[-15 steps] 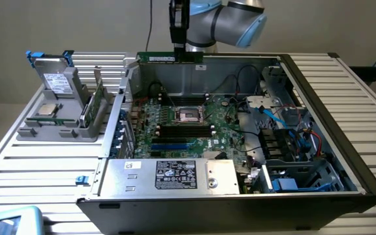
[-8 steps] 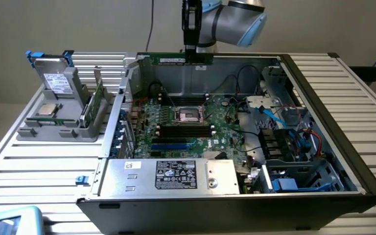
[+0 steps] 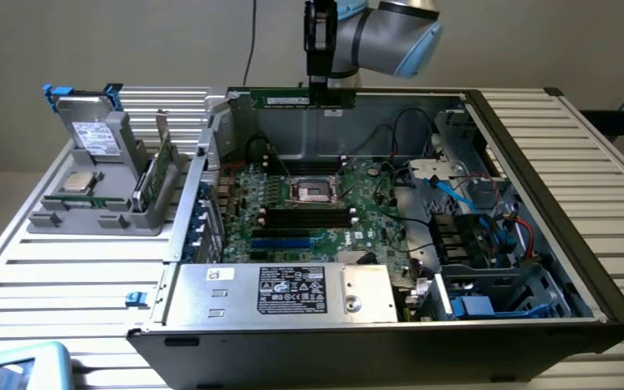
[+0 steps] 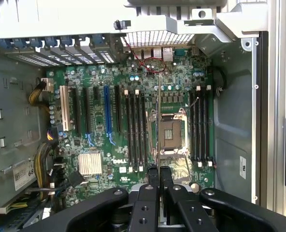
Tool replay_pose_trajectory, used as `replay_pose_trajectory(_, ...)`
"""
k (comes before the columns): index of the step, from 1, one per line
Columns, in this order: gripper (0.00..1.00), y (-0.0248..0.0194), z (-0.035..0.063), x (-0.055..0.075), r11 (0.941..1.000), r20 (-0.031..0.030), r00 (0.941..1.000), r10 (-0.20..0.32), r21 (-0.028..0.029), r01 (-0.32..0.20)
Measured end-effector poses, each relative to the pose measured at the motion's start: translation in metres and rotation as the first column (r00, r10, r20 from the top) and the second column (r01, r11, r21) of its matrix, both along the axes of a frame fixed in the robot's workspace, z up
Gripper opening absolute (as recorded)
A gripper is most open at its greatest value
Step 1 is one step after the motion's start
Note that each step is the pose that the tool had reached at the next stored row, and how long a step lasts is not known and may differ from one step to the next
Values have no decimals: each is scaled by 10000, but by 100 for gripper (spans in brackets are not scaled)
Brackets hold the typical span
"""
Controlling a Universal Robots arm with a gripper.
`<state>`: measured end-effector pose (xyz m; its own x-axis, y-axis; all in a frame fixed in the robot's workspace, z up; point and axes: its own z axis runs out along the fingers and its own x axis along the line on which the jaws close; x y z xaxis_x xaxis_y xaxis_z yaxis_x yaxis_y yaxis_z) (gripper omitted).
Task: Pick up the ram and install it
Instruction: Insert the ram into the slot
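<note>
The ram (image 3: 301, 99) is a long thin green stick held level above the back edge of the open computer case (image 3: 529, 154). My gripper (image 3: 318, 84) hangs from above and is shut on it near its right end in the exterior view. In the wrist view the black fingers (image 4: 151, 175) pinch the ram (image 4: 159, 121), seen edge-on as a thin line over the motherboard (image 4: 85, 140). Below lie the long black memory slots (image 4: 135, 130), with more slots (image 4: 198, 125) on the other side of the open processor socket (image 4: 171, 133). In the exterior view the slots (image 3: 306, 218) sit just in front of the socket (image 3: 314, 191).
A grey holder (image 3: 95, 218) at the exterior view's left carries a grey drive with blue tabs (image 3: 90, 130), a square silver chip (image 3: 77, 182) and a green board standing on edge (image 3: 147, 180). The silver power supply (image 3: 279, 288) fills the case front. Cables and drive cages (image 3: 474, 236) crowd its right side.
</note>
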<state>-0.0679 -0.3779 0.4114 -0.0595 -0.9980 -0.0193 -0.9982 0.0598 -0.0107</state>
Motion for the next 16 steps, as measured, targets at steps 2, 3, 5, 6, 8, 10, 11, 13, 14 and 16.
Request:
replay_pose_trajectory(2,13,0,0,0,10000,0,10000,0,0,0)
replay_pose_trajectory(3,13,0,0,0,10000,0,10000,0,0,0)
replay_pose_trajectory(5,13,0,0,0,10000,0,10000,0,0,0)
replay_pose_trajectory(6,13,0,0,0,10000,0,10000,0,0,0)
replay_pose_trajectory(8,13,0,-4,0,10000,-1,10000,-1,0,1)
replay_pose_trajectory(10,13,0,-22,0,10000,-8,10000,-1,0,1)
replay_pose_trajectory(11,13,0,-37,1,10000,-12,10000,0,-1,0)
replay_pose_trajectory(13,13,0,-72,9,10000,-34,10000,4,0,-4)
replay_pose_trajectory(14,13,0,-89,13,10000,-42,10000,3,0,-3)
replay_pose_trajectory(16,13,0,-118,26,10000,-66,10000,11,-6,-11)
